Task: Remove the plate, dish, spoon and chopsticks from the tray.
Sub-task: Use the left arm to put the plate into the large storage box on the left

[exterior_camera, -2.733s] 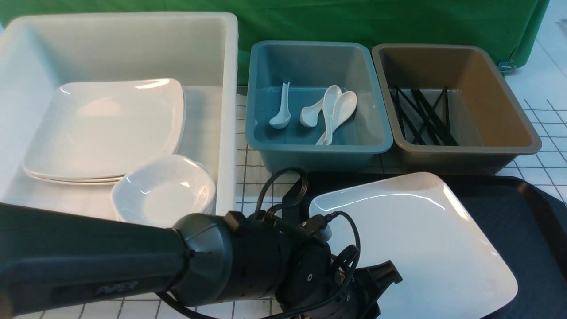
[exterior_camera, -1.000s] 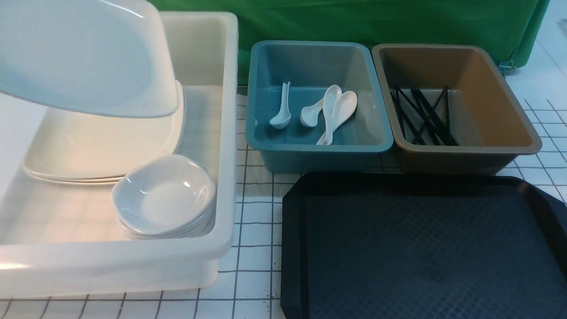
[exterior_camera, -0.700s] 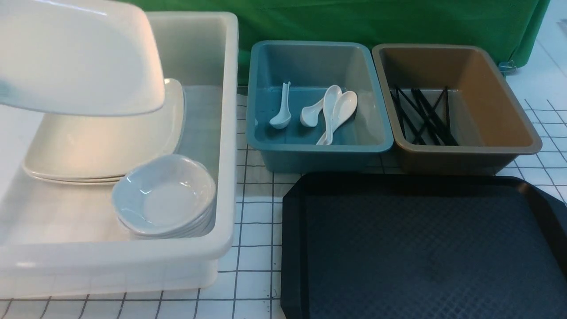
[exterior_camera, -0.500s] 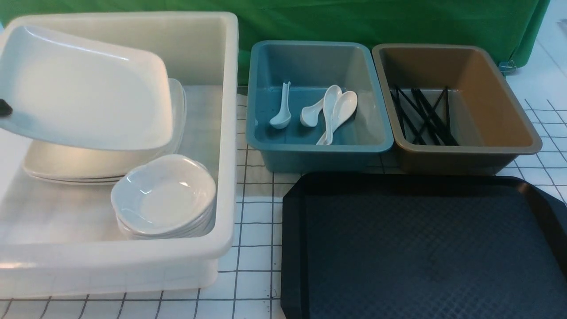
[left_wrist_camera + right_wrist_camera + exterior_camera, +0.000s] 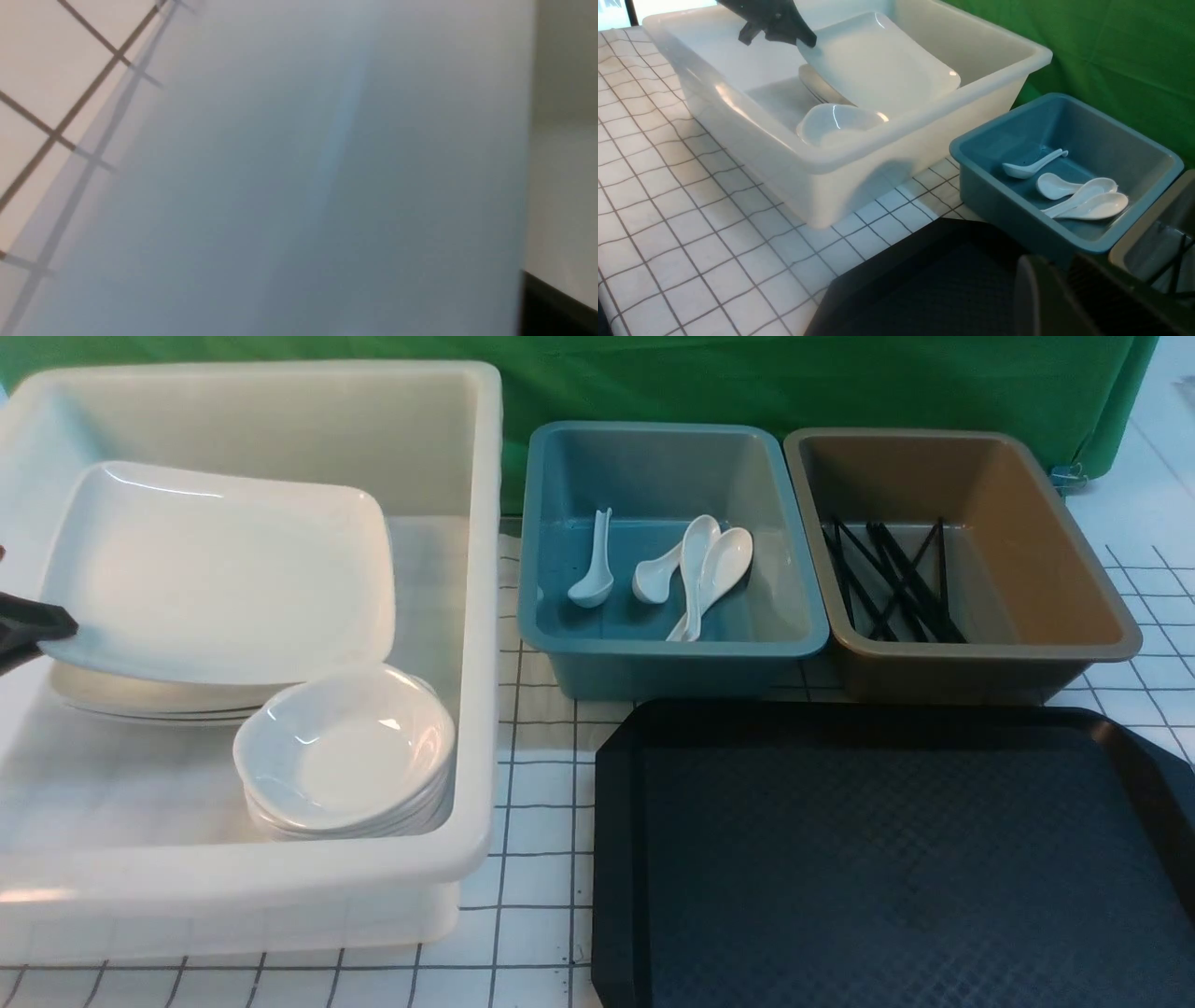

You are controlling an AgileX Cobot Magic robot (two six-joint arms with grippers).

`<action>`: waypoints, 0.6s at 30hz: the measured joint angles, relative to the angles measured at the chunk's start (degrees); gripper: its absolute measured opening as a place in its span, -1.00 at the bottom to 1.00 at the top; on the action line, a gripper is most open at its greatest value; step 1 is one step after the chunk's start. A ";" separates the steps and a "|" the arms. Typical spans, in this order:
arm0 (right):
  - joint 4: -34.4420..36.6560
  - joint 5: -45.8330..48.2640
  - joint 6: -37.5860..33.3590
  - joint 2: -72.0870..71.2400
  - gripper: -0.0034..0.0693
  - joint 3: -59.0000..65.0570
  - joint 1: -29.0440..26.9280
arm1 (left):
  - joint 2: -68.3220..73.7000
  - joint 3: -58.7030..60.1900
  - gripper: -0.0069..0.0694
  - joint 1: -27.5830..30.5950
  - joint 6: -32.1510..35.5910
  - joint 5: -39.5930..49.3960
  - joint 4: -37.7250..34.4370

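The large white square plate point(image 5: 224, 579) hangs tilted inside the white tub point(image 5: 481, 616), just over a stack of like plates point(image 5: 149, 702). My left gripper point(image 5: 42, 625) is shut on its left edge; the right wrist view shows that grip point(image 5: 803, 43) on the plate point(image 5: 878, 65). The tub's wall fills most of the left wrist view. The black tray point(image 5: 887, 859) lies bare. Small white dishes point(image 5: 345, 756) are stacked in the tub. Several spoons point(image 5: 700, 569) lie in the blue bin point(image 5: 672, 646), and the chopsticks point(image 5: 892, 583) in the brown bin point(image 5: 980, 658). My right gripper point(image 5: 1059, 280) hovers over the tray point(image 5: 924, 280), its jaws dark and unclear.
The tub fills the left side of the gridded white tablecloth point(image 5: 537, 803). The blue and brown bins stand side by side behind the tray. A green cloth point(image 5: 794, 383) backs the scene.
The plate came off the tray, swung high over the tub, and has now come down close to the plate stack, still in my left gripper. The tray is bare.
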 joint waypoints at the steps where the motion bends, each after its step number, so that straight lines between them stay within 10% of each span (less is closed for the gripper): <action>1: 0.00 0.00 0.00 0.00 -0.62 0.00 0.00 | 0.00 0.00 -0.77 -0.06 0.73 -0.06 -0.05; 8: 0.00 0.00 1.42 0.00 -0.61 0.00 0.00 | 0.00 0.00 -0.58 -0.54 2.74 -1.91 0.82; 18: 0.00 0.00 1.60 0.00 -0.59 0.00 0.00 | -0.05 0.00 0.20 -0.65 3.58 -3.85 5.56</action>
